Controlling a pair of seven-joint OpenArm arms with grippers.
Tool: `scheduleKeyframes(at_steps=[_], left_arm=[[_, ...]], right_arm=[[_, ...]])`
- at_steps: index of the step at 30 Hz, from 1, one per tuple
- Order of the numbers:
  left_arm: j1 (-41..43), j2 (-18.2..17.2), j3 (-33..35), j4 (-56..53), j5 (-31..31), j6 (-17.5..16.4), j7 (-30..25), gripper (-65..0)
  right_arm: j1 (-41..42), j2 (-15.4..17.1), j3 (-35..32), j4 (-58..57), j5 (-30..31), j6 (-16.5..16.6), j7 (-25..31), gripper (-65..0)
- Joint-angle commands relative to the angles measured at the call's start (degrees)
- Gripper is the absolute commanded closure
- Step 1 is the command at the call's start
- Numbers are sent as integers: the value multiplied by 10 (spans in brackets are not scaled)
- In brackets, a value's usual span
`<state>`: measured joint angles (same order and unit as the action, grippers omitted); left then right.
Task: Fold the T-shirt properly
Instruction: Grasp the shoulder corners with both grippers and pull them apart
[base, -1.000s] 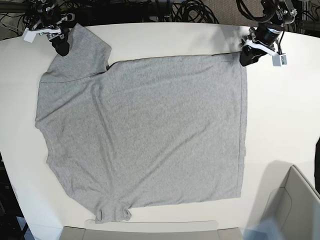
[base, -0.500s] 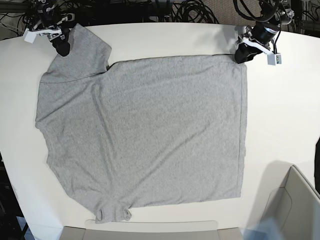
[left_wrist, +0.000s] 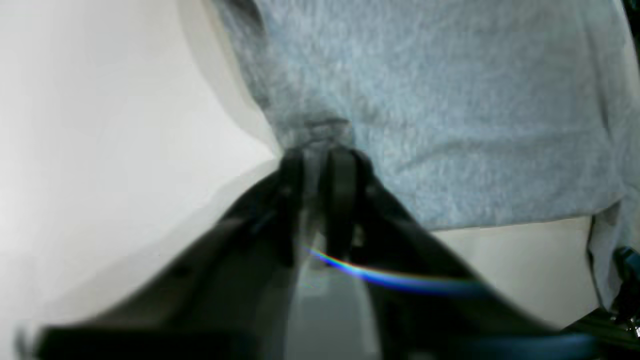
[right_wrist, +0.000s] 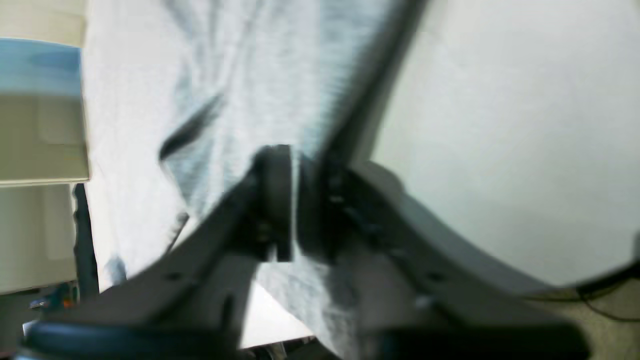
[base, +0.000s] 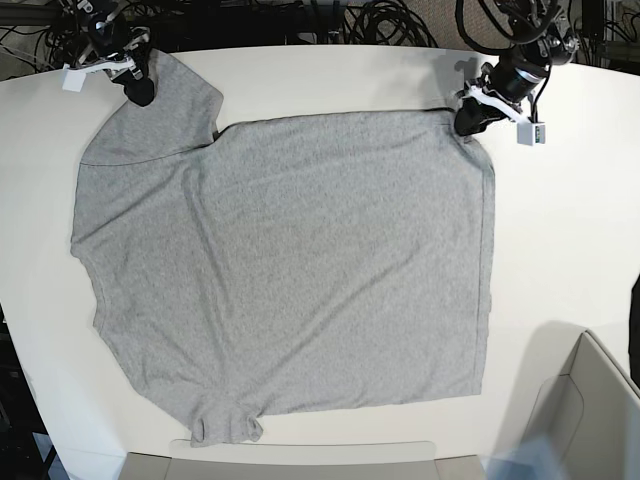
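Observation:
The light grey T-shirt (base: 300, 260) lies spread flat on the white table (base: 570, 220), plain side up, with its hem toward the right. My left gripper (base: 466, 122) is at the far hem corner. In the left wrist view its jaws (left_wrist: 317, 155) are shut on puckered cloth (left_wrist: 450, 100). My right gripper (base: 140, 95) is at the outer edge of the far sleeve. In the right wrist view it (right_wrist: 297, 160) pinches the fabric's edge (right_wrist: 250, 75), which is slightly lifted. Both wrist views are blurred.
A cardboard box (base: 590, 420) stands at the near right corner. A beige flat panel (base: 300, 462) runs along the front edge. Tangled cables (base: 380, 20) lie behind the table. Bare tabletop shows to the right of the hem.
Both grippers have closed on the cloth. The left gripper slid inward onto the hem corner. The right gripper shifted slightly right onto the sleeve edge.

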<state>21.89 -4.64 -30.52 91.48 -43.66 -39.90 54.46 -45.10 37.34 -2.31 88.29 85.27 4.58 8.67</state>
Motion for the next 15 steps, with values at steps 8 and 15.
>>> scheduleKeyframes(at_steps=[8,15], left_arm=[[6,-1,-65,6,-6,-1,3,0],[17,-4,-99,6,-6,-1,8,0]], right_arm=[[-31,30,13,4,-3,-9,-7,0],[-59,25,44,5,-3,-5,-7,0]])
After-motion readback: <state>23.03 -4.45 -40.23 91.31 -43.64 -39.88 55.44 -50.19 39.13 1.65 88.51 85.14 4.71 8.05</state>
